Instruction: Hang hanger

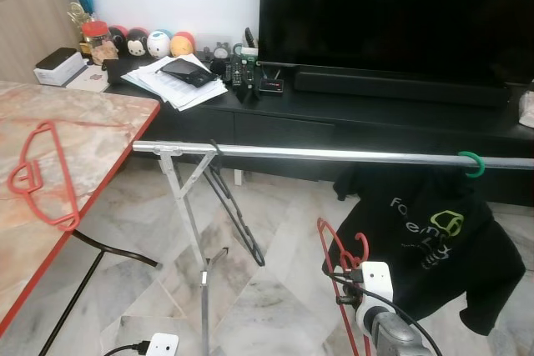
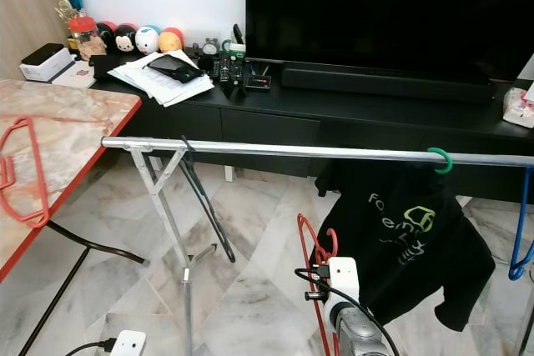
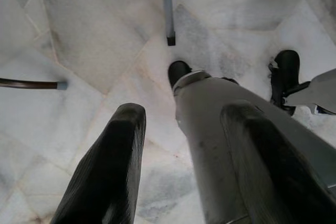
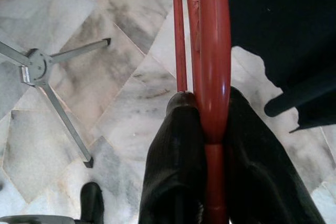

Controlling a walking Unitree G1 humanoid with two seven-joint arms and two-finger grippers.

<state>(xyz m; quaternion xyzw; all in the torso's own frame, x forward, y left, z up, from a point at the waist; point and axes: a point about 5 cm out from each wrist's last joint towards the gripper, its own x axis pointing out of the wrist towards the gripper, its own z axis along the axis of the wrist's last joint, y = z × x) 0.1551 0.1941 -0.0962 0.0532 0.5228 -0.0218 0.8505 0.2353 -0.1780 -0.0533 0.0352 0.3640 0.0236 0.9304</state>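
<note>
A silver clothes rail (image 1: 334, 154) runs across the room in front of a black TV cabinet. A green hanger hook (image 1: 472, 163) on it carries a black T-shirt (image 1: 425, 239). My right gripper (image 4: 210, 140) is shut on a red hanger (image 4: 212, 51) low down, below the rail and left of the shirt; that red hanger (image 1: 332, 260) rises above my right wrist (image 1: 374, 293). A second red hanger (image 1: 42, 177) lies on the marble table (image 1: 92, 131) at left. My left gripper (image 3: 184, 129) hangs open over the floor.
A black hanger (image 1: 234, 214) hangs near the rail's left end by the folding stand leg (image 1: 188, 214). A blue hanger (image 2: 521, 231) hangs at the rail's far right. A white camera housing sits on my left wrist. The cabinet holds papers, remotes and toys.
</note>
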